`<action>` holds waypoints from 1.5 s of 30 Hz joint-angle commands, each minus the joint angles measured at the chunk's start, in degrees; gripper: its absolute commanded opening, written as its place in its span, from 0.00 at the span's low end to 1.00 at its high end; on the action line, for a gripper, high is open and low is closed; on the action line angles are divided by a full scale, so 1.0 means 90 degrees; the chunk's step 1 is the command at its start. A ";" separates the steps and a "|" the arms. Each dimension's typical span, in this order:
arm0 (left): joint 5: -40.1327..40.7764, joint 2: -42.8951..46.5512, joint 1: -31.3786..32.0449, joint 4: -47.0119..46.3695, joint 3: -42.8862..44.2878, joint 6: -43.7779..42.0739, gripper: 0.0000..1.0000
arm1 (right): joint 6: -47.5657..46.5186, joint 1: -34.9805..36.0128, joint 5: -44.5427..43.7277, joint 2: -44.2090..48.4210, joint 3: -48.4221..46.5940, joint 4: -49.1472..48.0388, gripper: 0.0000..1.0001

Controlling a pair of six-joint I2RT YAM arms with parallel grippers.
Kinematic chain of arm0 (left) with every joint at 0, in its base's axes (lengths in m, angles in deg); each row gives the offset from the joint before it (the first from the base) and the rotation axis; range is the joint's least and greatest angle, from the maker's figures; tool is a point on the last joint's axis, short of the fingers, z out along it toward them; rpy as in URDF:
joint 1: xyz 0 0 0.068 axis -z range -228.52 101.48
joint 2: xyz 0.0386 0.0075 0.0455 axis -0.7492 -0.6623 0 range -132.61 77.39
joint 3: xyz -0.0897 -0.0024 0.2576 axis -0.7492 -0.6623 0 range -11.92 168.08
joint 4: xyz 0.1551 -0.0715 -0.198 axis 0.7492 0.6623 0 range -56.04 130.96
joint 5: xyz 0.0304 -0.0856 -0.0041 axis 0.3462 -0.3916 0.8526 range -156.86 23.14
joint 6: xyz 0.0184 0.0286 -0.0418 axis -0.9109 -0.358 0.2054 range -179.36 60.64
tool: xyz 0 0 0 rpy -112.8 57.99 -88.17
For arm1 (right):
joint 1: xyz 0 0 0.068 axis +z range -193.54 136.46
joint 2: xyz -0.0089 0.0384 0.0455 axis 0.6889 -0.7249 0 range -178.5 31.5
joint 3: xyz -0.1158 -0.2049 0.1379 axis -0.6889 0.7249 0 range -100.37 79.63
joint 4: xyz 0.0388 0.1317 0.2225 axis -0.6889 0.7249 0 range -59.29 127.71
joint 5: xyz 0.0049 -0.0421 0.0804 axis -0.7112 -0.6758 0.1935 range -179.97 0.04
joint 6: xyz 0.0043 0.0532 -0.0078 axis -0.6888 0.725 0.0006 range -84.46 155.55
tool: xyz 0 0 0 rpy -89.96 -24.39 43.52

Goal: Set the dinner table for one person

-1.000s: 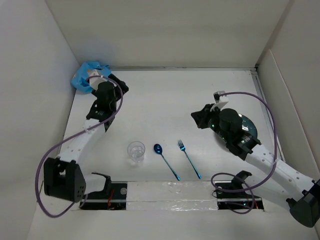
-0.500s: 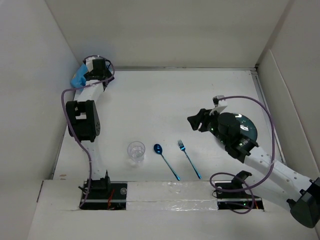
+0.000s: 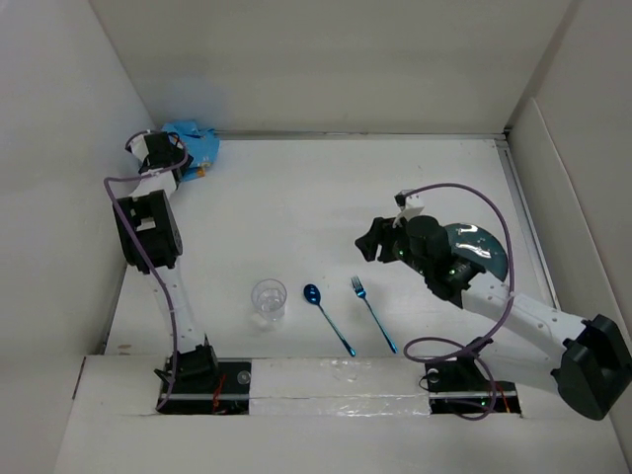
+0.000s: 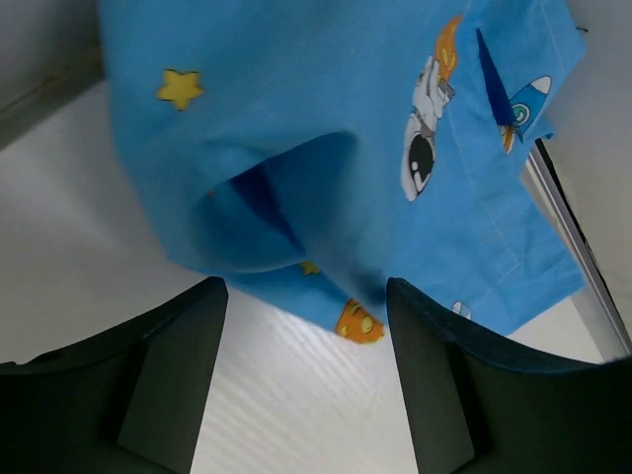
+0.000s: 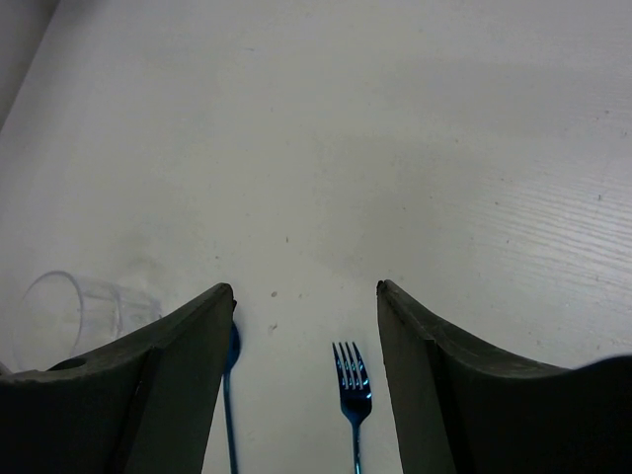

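Note:
The dinner table (image 3: 316, 197) is a white tabletop. A crumpled blue placemat (image 3: 195, 145) with cartoon prints lies in its far left corner. My left gripper (image 3: 172, 158) is open beside it. In the left wrist view the placemat (image 4: 326, 148) bulges just beyond the open gripper (image 4: 304, 288), with nothing between the fingers. My right gripper (image 3: 368, 243) hangs open above the table, left of a dark plate (image 3: 482, 249). A blue fork (image 5: 352, 392) shows below the right gripper (image 5: 303, 289), and a blue spoon (image 5: 229, 395) lies partly behind its left finger.
A clear glass (image 3: 268, 299) stands near the front, with the spoon (image 3: 326, 316) and fork (image 3: 373, 312) lying to its right. White walls enclose the table on the left, back and right. The glass (image 5: 69, 311) also appears at the left of the right wrist view.
The left arm has swung up against the left wall, its gripper now on the placemat's left side. The right gripper has opened and moved left, away from the plate.

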 commanded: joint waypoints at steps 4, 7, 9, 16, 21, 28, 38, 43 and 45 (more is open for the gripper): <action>-0.0285 -0.0527 0.0125 -0.0471 0.0831 0.0266 0.62 | -0.0072 0.0044 0.0062 -0.0355 -0.0624 -0.0291 0.65; -0.0431 -0.0761 0.0125 -0.0579 0.1123 0.0198 0.51 | -0.0023 0.0102 0.0150 -0.0570 -0.0702 -0.0379 0.65; -0.0471 -0.0947 0.0125 -0.0463 0.1426 0.0139 0.20 | 0.0026 0.0102 0.0169 -0.0736 -0.0731 -0.0409 0.62; -0.1377 -0.0187 0.0632 -0.0882 0.1260 -0.0484 0.00 | 0.0046 0.0229 0.0150 -0.1000 -0.0858 -0.0672 0.51; -0.3170 0.0693 0.1130 0.0096 0.2841 -0.1419 0.00 | -0.0061 0.0288 0.0072 -0.1030 -0.1462 -0.0323 0.29; -0.3654 0.1267 0.1267 0.1920 0.3615 -0.2429 0.00 | -0.0266 0.0288 -0.0251 -0.0776 -0.2029 0.0264 0.40; -0.4273 0.1173 0.3491 0.3443 0.4142 -0.4526 0.00 | -0.0199 0.0288 -0.0914 -0.0511 -0.2128 0.0548 0.77; -0.3840 -0.0203 0.4305 0.4059 0.4014 -0.5232 0.63 | -0.0014 0.0219 -0.1305 -0.0902 -0.2050 0.0694 0.84; -0.3820 -0.0497 0.4373 0.4206 0.4015 -0.5145 0.74 | -0.0003 0.0219 -0.1364 -0.0970 -0.1904 0.0510 0.83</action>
